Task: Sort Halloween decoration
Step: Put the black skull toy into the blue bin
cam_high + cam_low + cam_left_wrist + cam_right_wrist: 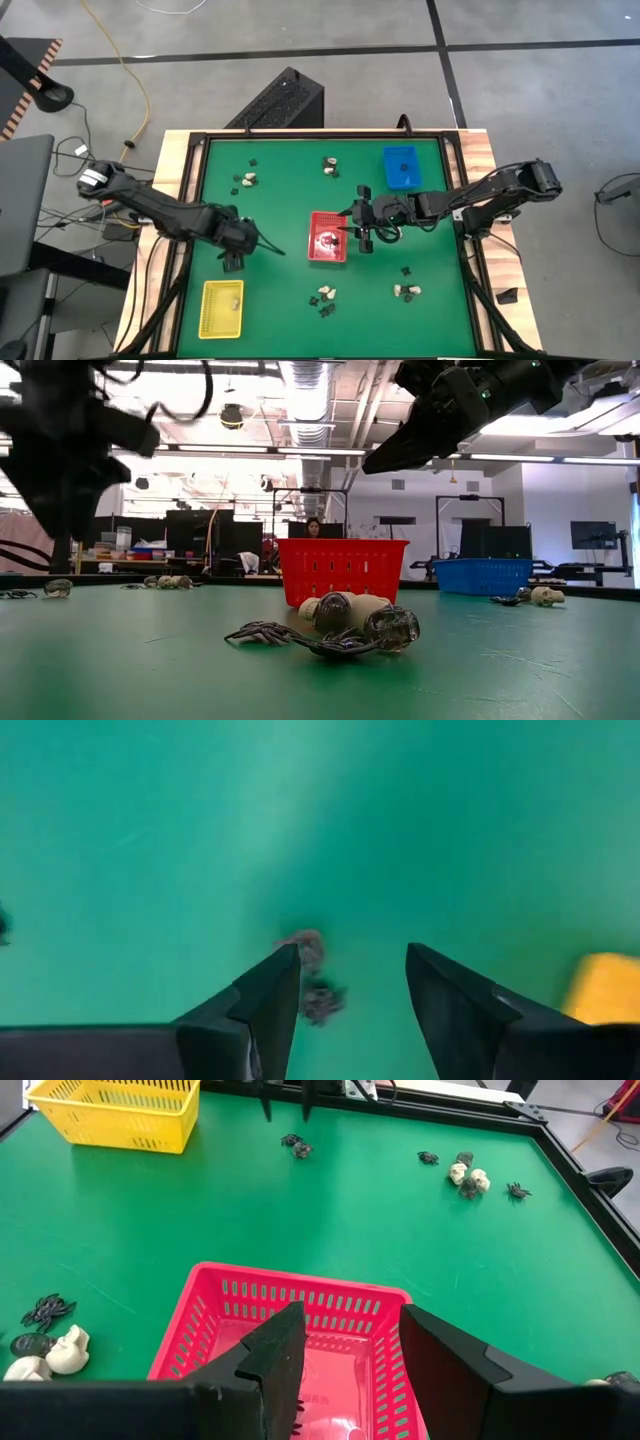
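Left gripper (350, 990) hangs over the green bench (280, 190) with its fingers apart, and two small dark decoration pieces lie just beside one finger, not held. More decorations sit in little clusters all round the bench: one at twelve o'clock (330, 166), one at six (325, 296), another at ten (245, 181). Right gripper (345, 1350) hovers over the red tray (290, 1330), fingers spread, carrying nothing. These pieces look featherweight and hard: cream lumps, probably smooth and apt to squirt out of a pinch; thin black legs likely to bend or snag. Best grabbed across the lump's middle, fingers low to the bench.
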Robot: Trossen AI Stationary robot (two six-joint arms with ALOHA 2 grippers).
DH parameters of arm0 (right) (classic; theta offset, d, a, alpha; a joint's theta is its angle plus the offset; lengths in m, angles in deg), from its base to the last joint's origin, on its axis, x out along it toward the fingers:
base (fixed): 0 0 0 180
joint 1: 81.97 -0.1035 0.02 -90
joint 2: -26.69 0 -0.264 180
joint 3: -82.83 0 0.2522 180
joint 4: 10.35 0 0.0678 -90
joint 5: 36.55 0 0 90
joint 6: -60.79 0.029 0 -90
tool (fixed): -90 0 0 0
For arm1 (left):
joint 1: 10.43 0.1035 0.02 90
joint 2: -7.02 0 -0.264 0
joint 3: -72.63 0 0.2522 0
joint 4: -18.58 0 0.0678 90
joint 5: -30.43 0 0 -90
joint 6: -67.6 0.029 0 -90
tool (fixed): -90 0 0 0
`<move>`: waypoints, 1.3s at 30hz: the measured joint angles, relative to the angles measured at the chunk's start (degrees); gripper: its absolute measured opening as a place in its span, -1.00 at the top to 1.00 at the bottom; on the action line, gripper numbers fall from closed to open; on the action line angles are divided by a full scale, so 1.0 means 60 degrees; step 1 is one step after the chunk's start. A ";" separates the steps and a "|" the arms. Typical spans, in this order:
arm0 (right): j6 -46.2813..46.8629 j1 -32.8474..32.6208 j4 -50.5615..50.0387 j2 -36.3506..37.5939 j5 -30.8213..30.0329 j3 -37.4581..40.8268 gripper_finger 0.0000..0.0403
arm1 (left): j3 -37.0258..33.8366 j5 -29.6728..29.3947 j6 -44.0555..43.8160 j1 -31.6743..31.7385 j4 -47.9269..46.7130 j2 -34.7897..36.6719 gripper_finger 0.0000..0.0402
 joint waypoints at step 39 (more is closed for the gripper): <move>0.0004 0.0197 -0.0224 0.0000 0.0000 0.0000 0.04 | -0.2248 0.0215 0.0535 0.0683 0.2396 0.0004 0.14</move>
